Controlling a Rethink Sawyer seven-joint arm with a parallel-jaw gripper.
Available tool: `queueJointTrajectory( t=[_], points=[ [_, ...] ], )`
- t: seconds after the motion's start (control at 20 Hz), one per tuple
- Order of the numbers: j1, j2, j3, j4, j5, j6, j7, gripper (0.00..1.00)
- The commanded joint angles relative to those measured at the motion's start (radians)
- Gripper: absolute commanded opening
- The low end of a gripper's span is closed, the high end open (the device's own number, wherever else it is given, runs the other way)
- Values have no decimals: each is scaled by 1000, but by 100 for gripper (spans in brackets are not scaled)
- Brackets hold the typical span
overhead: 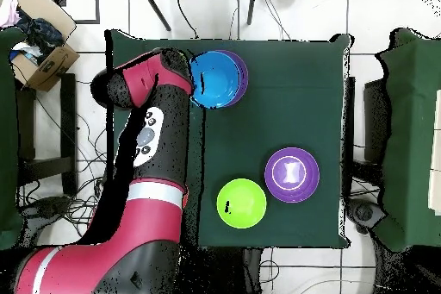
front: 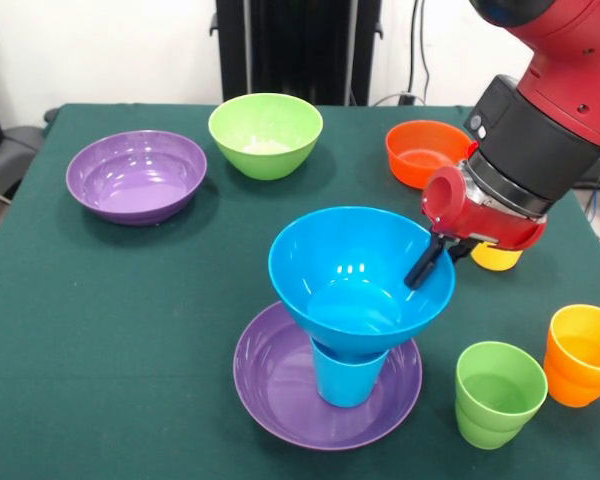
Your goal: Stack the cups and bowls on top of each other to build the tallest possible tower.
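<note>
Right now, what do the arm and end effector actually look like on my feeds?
The arm is glossy red with rounded black joint sections. In the overhead view, a white panel along one link carries a few dark round buttons. In the front view, a wide black cylindrical wrist narrows to a red rounded housing. The end effector below it is small and dark, with a slim black finger.

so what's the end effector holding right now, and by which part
The end effector grips the blue bowl by its rim, on the side nearest the orange bowl, one finger inside.
</note>
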Motion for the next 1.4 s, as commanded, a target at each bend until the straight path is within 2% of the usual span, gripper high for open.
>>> queueJointTrajectory(
  t=[0.05,0.65,1.4],
  points=[
    [7,-6,120,-38,22,13,5,0],
    [7,-2,121,-47,19,8,0,0],
    [1,23,137,-103,25,39,-38,0]
  ],
)
